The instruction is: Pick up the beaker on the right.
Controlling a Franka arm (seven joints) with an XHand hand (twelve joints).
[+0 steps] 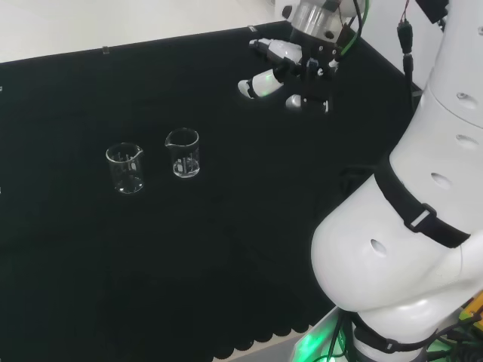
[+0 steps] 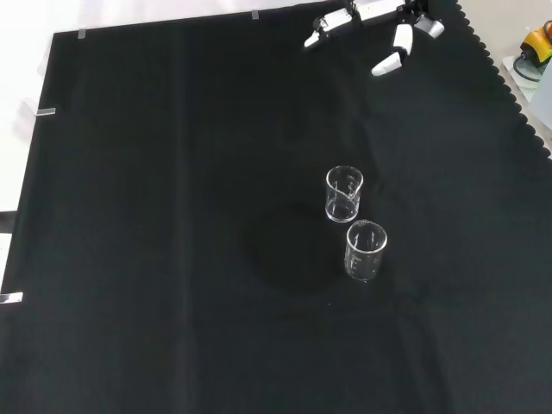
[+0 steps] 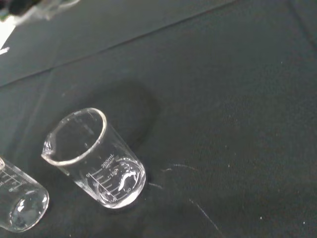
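Note:
Two empty clear glass beakers stand upright, close together, on the black cloth. In the head view one beaker (image 1: 183, 153) is on the right and the other beaker (image 1: 125, 167) on the left. In the front view the first (image 2: 344, 193) is farther off and the second (image 2: 366, 250) nearer. The hand (image 1: 290, 69) hovers well to the right of both in the head view, near the cloth's far corner, with relaxed fingers and nothing in it. Its fingers (image 2: 401, 36) enter at the front view's top. The wrist view has one beaker (image 3: 96, 158) whole and the other beaker (image 3: 20, 203) cut by the edge.
The arm's white links (image 1: 407, 226) stand at the head view's right. The cloth's scalloped edge (image 2: 517, 95) runs down the front view's right side, with a yellow object (image 2: 536, 41) beyond it. Open cloth lies between the hand and the beakers.

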